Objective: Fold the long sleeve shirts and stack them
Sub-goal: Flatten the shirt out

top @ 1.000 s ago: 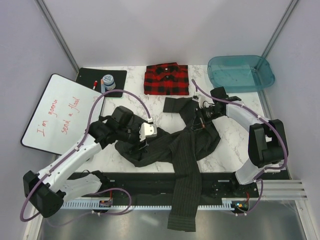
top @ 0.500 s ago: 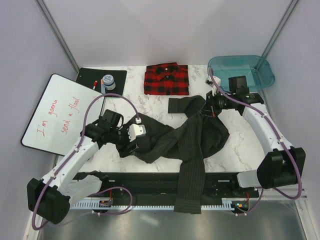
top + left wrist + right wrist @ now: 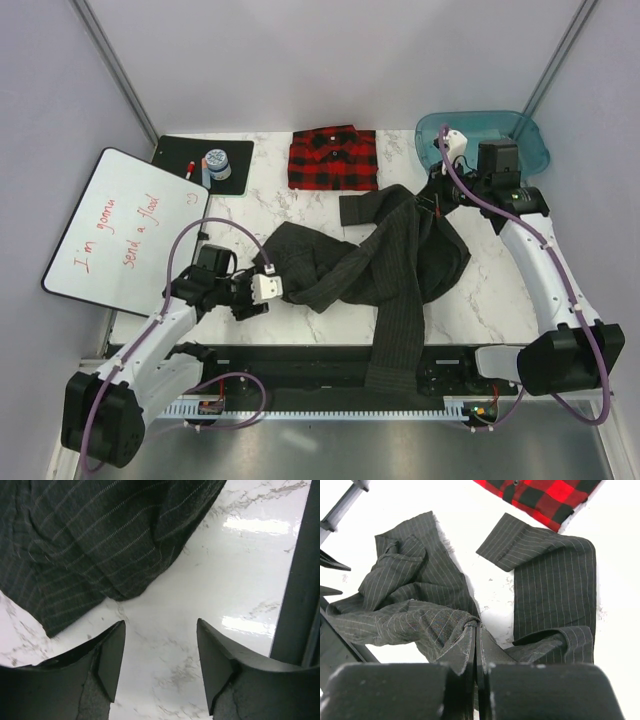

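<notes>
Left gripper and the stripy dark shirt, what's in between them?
Nothing but bare marble table. In the left wrist view, the left gripper stands with open jaws just short of the pinstriped shirt, not touching it.

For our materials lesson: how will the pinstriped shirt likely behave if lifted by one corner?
Probably floppy: the pinstriped shirt lies crumpled in soft folds. It would likely drape and drag rather than rise whole, since the right tool pinches only one fold.

Pale lilac walls point(image 3: 300, 60) – white marble tabletop point(image 3: 490, 300), glossy glare – grey metal corner posts point(image 3: 115, 60).
</notes>
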`<action>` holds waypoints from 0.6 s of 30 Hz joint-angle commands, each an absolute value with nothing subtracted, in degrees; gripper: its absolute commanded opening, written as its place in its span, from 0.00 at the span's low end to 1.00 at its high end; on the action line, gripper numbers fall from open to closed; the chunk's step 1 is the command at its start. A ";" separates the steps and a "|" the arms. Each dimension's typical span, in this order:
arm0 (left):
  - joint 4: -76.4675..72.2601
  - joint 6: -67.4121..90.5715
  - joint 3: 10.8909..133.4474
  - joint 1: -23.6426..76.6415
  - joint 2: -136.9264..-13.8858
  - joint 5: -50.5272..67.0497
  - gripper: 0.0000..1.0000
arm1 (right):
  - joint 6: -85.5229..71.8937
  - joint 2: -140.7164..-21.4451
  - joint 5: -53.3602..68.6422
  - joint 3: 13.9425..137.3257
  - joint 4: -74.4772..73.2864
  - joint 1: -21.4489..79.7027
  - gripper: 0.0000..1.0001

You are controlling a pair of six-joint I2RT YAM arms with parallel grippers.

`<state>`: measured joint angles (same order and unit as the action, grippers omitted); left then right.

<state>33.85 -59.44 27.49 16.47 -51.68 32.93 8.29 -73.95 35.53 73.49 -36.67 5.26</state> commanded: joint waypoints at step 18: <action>-5.00 -62.32 5.63 30.85 -41.83 21.72 0.46 | 0.09 -83.67 15.47 69.26 -27.68 4.22 0.00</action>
<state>4.12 -65.14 6.94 29.41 -42.15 27.83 2.20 -82.17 19.66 69.71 -31.16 4.84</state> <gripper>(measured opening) 0.478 0.010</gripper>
